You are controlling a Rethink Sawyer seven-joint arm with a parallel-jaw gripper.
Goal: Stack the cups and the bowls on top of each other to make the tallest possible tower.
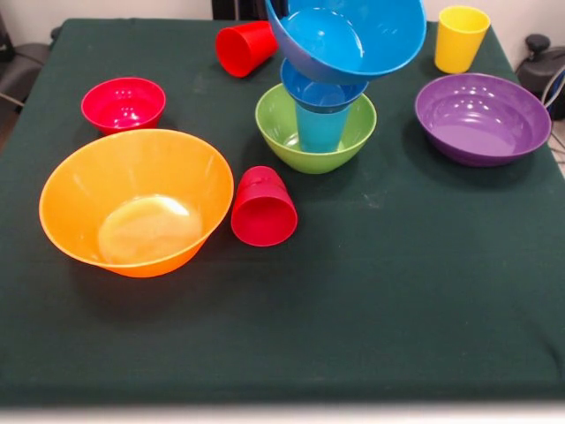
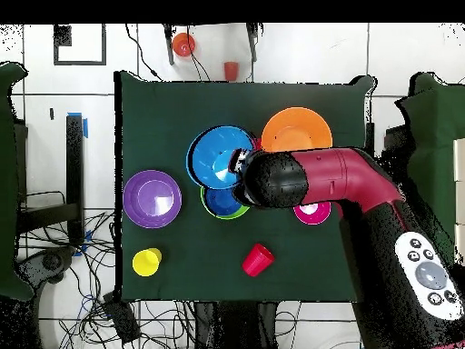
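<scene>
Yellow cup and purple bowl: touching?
Apart. The overhead view shows a strip of green cloth between the yellow cup and the purple bowl.

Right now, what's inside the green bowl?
A light blue cup stands in the green bowl. A small dark blue bowl sits on the cup, with a tilted bigger blue bowl held in the air above by the gripper. The cup hides part of the green bowl's bottom.
</scene>
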